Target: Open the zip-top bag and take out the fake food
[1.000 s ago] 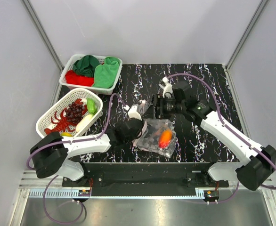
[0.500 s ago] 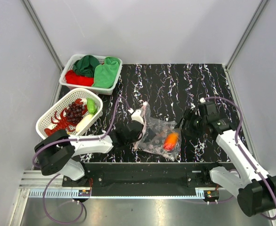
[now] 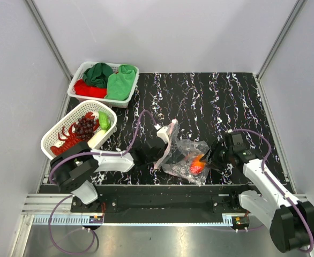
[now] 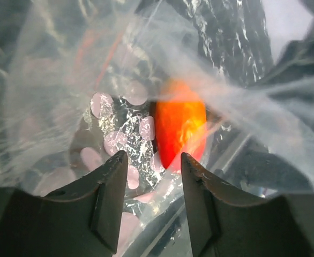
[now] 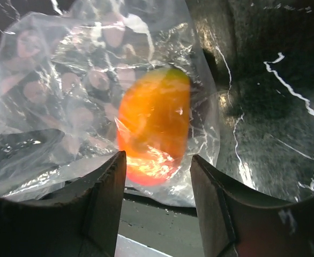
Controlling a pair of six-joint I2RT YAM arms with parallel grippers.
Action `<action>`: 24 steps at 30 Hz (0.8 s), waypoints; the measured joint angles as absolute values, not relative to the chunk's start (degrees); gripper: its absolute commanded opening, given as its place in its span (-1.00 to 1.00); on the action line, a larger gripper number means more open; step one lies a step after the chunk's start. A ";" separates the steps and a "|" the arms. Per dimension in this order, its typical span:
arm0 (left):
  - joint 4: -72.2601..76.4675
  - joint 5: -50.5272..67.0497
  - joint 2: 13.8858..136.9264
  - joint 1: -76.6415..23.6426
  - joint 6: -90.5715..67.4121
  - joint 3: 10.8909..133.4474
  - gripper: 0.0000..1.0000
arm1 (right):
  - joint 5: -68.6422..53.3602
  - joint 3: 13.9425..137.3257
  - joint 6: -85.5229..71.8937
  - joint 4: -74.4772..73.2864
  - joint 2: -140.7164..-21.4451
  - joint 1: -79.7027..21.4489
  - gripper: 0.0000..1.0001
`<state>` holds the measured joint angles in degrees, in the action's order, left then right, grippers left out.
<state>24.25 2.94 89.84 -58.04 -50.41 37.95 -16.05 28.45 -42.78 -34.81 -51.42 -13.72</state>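
Two baskets stood at the far left of the black, white-veined table (image 3: 232,96), both white plastic lattice. The nearer basket (image 3: 51,140) carried a spiky red lobster (image 3: 68,139), a knobbly bunch of dark grapes (image 3: 84,127), a smooth green vegetable (image 3: 104,120) and a pale radish (image 3: 95,138). The rear basket (image 3: 74,88) held soft folded cloths (image 3: 106,80), green and red.

Near the front edge, between both arms, lay the zip-top bag (image 3: 184,152), clear, crinkled and glossy. Its pink zip strip (image 3: 171,134) stood tilted up at the left end, right by the left gripper (image 3: 162,143). Only the overhead showed that raised strip.

Up close, the left wrist camera had dark fingers (image 4: 111,198) spread apart, wrinkled film ahead of them, and I could not tell whether they touched it. Through the plastic glowed an oval orange-red fruit (image 4: 179,128) beside small round pinkish pieces (image 4: 117,142), too blurred to name.

From the other side, the right gripper (image 5: 158,160) was parted too. The same fruit sat inside the bag, just beyond the gap, shading to yellow-green at its top. Bare marbled surface showed to its right.
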 measured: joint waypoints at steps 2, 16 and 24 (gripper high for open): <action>25.32 4.73 91.26 -57.74 -50.41 38.28 -0.01 | -17.12 26.92 -43.16 -32.62 -52.93 -13.72 0.18; 30.15 15.11 100.64 -56.29 -51.05 42.74 0.12 | -25.26 21.04 -46.57 -14.13 -57.52 -13.65 -0.40; 29.80 16.29 102.19 -53.69 -51.09 43.03 0.21 | -28.23 21.10 -46.22 -7.79 -61.84 -13.17 -1.00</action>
